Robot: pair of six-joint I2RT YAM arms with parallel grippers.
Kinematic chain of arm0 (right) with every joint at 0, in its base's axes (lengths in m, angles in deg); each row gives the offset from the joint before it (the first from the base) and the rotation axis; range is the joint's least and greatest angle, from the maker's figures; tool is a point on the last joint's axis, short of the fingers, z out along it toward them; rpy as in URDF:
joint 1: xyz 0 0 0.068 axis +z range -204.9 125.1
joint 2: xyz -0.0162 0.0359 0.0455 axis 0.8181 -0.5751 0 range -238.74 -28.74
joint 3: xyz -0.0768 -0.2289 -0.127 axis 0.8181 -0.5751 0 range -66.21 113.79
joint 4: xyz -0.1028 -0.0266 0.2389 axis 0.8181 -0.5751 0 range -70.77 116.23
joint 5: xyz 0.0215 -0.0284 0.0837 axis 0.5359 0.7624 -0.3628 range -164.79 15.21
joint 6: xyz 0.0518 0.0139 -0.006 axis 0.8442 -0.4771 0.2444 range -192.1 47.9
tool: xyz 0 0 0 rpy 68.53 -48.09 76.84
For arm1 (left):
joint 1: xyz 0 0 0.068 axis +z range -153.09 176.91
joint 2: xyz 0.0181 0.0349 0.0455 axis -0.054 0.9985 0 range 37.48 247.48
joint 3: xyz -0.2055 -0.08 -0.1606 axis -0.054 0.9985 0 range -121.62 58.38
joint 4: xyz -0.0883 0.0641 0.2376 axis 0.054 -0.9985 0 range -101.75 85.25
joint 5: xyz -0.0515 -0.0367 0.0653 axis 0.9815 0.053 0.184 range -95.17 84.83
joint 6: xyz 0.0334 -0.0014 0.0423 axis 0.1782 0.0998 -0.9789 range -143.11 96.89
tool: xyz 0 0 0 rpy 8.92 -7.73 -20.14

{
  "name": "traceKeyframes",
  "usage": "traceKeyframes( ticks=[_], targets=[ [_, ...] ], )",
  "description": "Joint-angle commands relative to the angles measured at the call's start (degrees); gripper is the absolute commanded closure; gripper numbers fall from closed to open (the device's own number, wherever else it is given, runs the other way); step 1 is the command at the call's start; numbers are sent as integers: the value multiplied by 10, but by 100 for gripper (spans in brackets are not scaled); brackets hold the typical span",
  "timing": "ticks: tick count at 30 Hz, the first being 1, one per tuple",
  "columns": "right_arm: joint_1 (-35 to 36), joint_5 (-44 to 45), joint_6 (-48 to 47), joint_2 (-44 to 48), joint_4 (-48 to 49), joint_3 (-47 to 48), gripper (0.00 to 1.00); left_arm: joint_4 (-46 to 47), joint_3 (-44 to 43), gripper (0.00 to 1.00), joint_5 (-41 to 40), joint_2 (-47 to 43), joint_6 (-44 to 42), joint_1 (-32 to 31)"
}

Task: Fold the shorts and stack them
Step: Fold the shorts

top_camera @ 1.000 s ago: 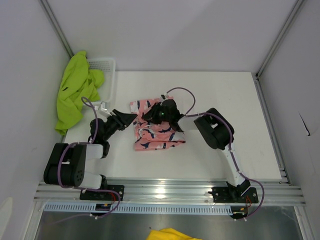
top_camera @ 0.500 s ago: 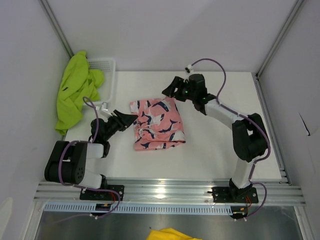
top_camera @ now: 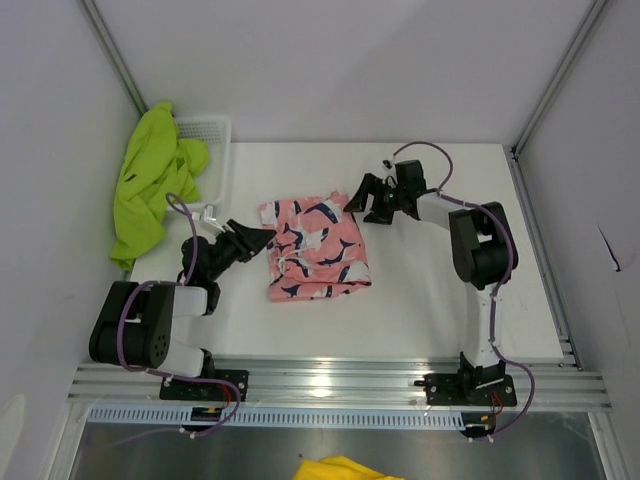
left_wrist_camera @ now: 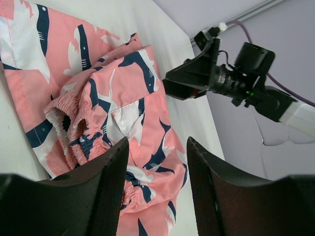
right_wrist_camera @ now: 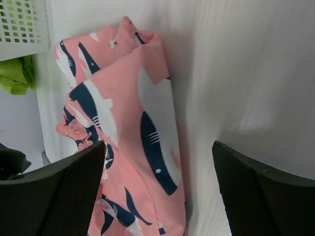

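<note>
Fabric first: the soft pink shorts with the navy-and-white shark print lie on the white table folded into a rough rectangle, directly between your two grippers. Their gathered waistband is bunched at the end nearest the left jaws. Your left gripper hovers well above the table with its tips at that edge of the cloth. Its jaws stand partway apart, and its wrist view shows shark print lying flat through the gap rather than pinched, so I read it as holding nothing. That posture makes sense as a ready pinch on the waistband side while the far side is worked. Your right gripper hangs just beside the opposite corner of the shorts, jaws spread wide and empty. In its own camera the folded edge runs ahead of and between the two fingers, clear of both. Jaws that wide suit a fresh approach to the layered edge. The fold looks loose, with one corner peeking out from under the top layer ahead of the right jaws, so consider squaring it before you move on. The plain lime green shorts hang crumpled over the side of the white mesh plastic basket, well behind the left jaws and far from the right ones, unfolded. By my reckoning you are roughly halfway: the pink pair is nearly folded, while the green pair is yet to be fetched, folded and stacked on top.
</note>
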Motion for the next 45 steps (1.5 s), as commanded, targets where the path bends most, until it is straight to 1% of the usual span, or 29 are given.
traceKeyframes(
  ticks=[1,7,10,16,17,18,19,21,22,24,25,26,27,28,29,30,31,32,33,34,36,37,38,40,41,42,43,44,45],
  targets=[
    [-8,-71,-5,-39,12,49,9,40,-16,46,13,3,-7,0],
    [-16,-125,23,-84,61,70,12,39,-19,46,16,6,-6,1],
    [-21,-156,42,-104,78,84,16,40,-20,46,15,6,-7,0],
    [-22,-195,74,-151,101,117,26,40,-20,46,16,9,-6,0],
    [-21,-198,75,-158,104,121,31,39,-21,46,16,9,-6,0],
    [-20,-202,82,-161,111,125,32,40,-22,46,17,10,-6,0],
    [-18,-207,84,-163,112,126,38,40,-21,46,16,9,-6,0],
    [-15,-209,89,-170,111,134,43,40,-22,46,16,9,-5,0],
    [-10,-211,89,-172,111,136,52,40,-23,46,16,11,-5,0],
    [-7,-209,92,-173,116,137,64,41,-22,46,16,11,-5,0],
    [-4,-209,97,-173,122,135,76,41,-22,46,16,11,-5,0],
    [-6,-204,103,-168,129,132,84,41,-21,46,17,11,-5,0],
    [-8,-198,114,-163,159,114,91,41,-21,46,16,11,-5,0],
    [-16,-191,144,-157,180,101,100,41,-21,46,16,10,-5,0],
    [-23,-170,164,-148,204,84,100,40,-21,46,17,10,-5,0],
    [-30,-160,213,-128,275,35,100,41,-23,46,17,9,-5,-1],
    [-47,-147,241,-115,318,5,100,41,-20,46,17,9,-5,0],
    [-58,-114,270,-101,414,-31,100,41,-20,46,17,9,-5,0],
    [-70,-95,321,-70,466,-114,100,42,-20,46,17,9,-3,-1],
    [-92,-52,341,-37,548,-154,100,43,-19,46,18,9,-4,0],
    [-112,-13,372,-4,610,-233,100,44,-18,46,16,8,-3,0],
    [-120,5,394,15,634,-309,100,44,-18,46,17,8,-3,0],
    [-124,20,402,35,653,-345,100,45,-18,46,17,8,-3,-1],
    [-109,35,401,102,629,-422,100,45,-20,46,15,8,-2,-1],
    [-68,36,379,128,556,-440,100,45,-19,46,16,9,-2,-1],
    [-34,67,344,190,510,-474,96,45,-19,46,16,9,-2,-1],
    [3,103,330,224,399,-488,92,45,-18,46,16,9,-2,-1],
    [48,150,322,254,336,-498,85,44,-19,46,16,9,-2,-1],
    [146,202,319,282,286,-505,59,43,-18,46,16,7,-2,-1]
  ],
)
